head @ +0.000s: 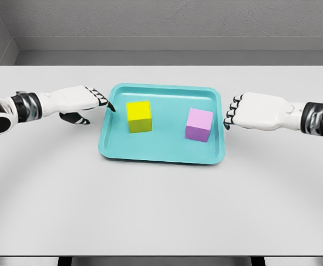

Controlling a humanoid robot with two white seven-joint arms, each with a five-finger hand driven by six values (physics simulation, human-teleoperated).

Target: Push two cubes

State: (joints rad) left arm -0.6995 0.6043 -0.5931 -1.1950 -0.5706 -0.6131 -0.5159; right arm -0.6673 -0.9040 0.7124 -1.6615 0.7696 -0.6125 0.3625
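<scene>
Two cubes, yellow cube (pixel 139 116) and purple cube (pixel 198 124), await pushing (approach stage, I judge); left robot hand (pixel 86 102) extended, empty, right robot hand (pixel 247 111) curled, empty, each needing inward reach.

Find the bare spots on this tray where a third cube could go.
Free: the tray floor in front of both cubes, and the gap between yellow cube and pink cube. Crowded: the side rims, where the left hand and right hand sit.

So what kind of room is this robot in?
Probably a simulated test bench, not a real room: a plain pale grey table, bare grey walls, and just a teal plastic tray holding two cubes.
</scene>
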